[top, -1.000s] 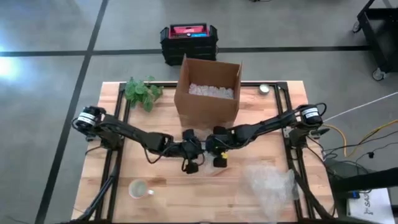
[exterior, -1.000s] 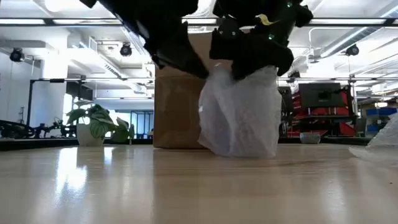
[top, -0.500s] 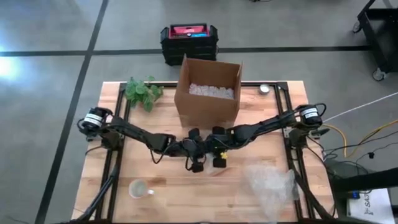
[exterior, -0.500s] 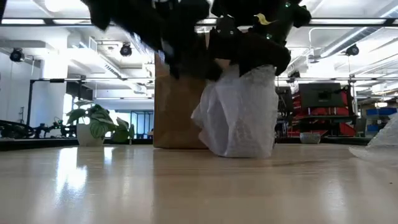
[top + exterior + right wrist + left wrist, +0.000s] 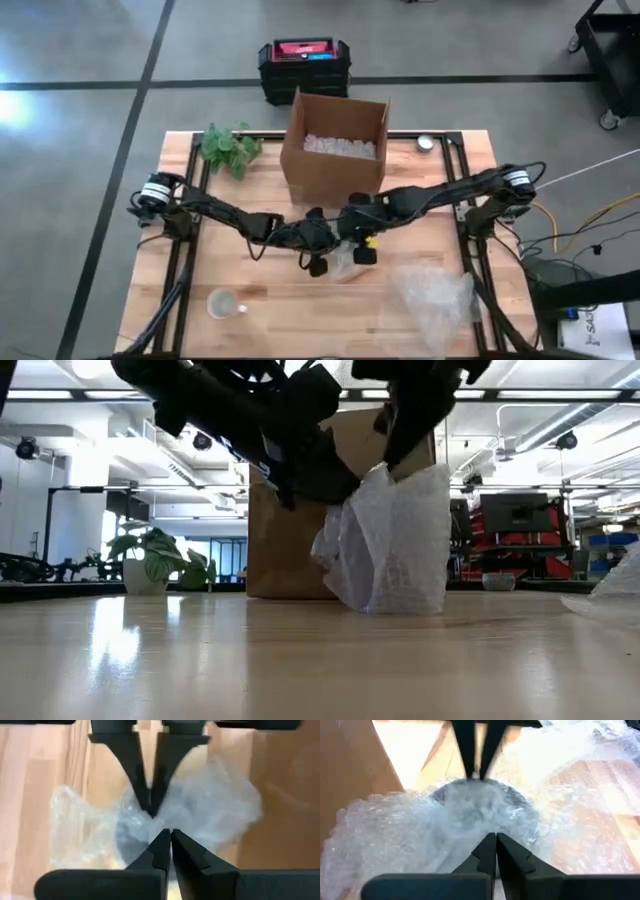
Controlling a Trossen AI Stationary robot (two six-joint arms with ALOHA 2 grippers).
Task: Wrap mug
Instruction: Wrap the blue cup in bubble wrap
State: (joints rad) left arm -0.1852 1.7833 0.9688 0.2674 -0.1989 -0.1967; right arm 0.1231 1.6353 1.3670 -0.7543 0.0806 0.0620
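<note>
Standing on the wooden table [image 5: 250, 290] just in front of the cardboard box [image 5: 334, 145], the mug [image 5: 475, 805] is bundled in a sheet of bubble wrap [image 5: 395, 545] that rises around it in a crumpled white mass; only a dark rounded rim shows through the plastic in the left wrist view. The left gripper [image 5: 318, 240] meets the bundle from the box's left-front side, its fingers pressed nearly together and pinching a fold of the bubble wrap at the top of the mug. The right gripper [image 5: 360, 240] comes in from the opposite side, its fingers likewise drawn close with wrap caught between the tips, so the two grippers face each other tip to tip over the mug. Inside the box lies a layer of white packing material [image 5: 340, 147]. A loose heap of clear bubble wrap [image 5: 432, 292] sits well to the right-front of the box, a clear glass cup [image 5: 222, 303] well to its left-front, a green plant [image 5: 228, 147] just left of the box, and a small round tin [image 5: 425, 143] near its right side. Behind the box, off the table, stands a black case with a red lid [image 5: 303, 66].
</note>
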